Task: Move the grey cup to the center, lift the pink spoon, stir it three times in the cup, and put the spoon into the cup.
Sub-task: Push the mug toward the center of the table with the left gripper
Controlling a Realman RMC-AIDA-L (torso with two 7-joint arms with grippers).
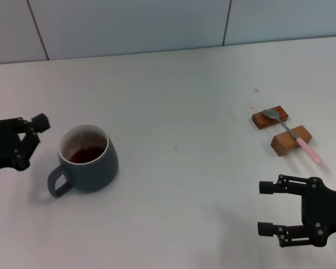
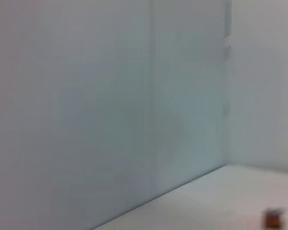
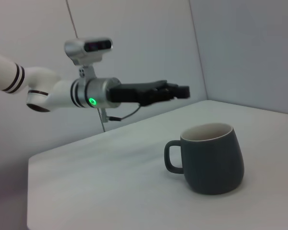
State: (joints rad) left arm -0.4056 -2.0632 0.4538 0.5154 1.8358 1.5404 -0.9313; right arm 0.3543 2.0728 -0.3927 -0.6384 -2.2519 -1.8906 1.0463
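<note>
Bare counter (image 1: 173, 185) is seen between grey cup (image 1: 89, 159) (left) and open-jawed, empty right gripper (image 1: 264, 208); left gripper (image 1: 36, 130) jaws: closed

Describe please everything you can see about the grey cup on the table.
The grey cup is a squat, rounded blue-grey mug that looks ceramic, with a pale inside and a loop handle turned toward the robot. It stands upright on the white table, on the robot's left side, and holds dark brown liquid. Nothing touches it: the left gripper hovers beside it, apart from it, and the pink spoon lies far off on two wooden blocks.
</note>
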